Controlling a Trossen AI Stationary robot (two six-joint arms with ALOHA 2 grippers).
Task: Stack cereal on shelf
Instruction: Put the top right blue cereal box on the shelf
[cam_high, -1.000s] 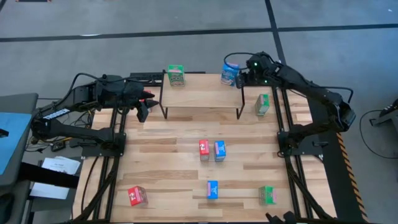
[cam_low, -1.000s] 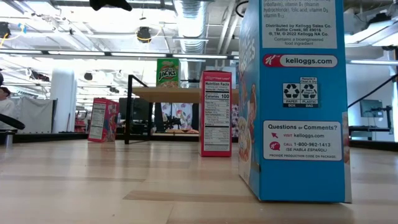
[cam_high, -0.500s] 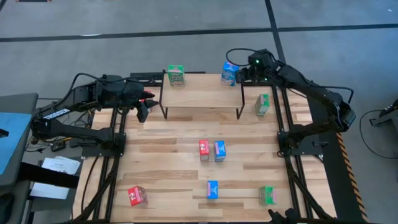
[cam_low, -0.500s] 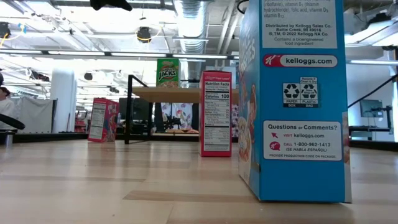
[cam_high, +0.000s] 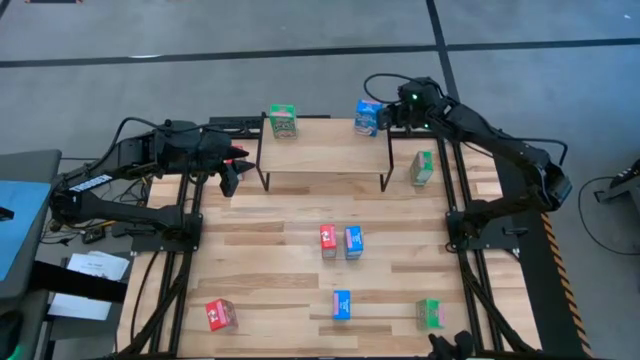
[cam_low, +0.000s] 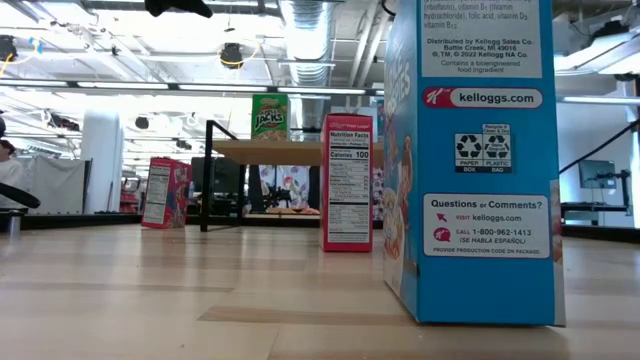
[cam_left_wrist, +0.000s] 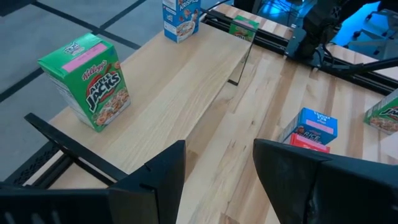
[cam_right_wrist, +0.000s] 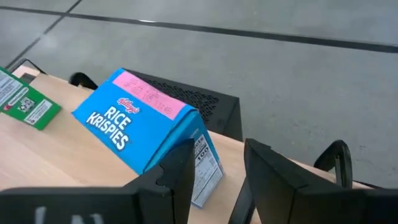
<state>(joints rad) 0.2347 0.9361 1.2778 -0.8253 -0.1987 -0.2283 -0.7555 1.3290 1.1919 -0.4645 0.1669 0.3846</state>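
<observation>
High view: two cereal boxes (cam_high: 283, 121) on shelf (cam_high: 325, 155), seven below; right gripper (cam_high: 385, 117) open.

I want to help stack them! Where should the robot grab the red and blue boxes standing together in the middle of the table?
Take the blue box from above, by its narrow sides near the top. It stands upright, and the red box sits right against one face, so a hand coming from that side would bump it.
</observation>
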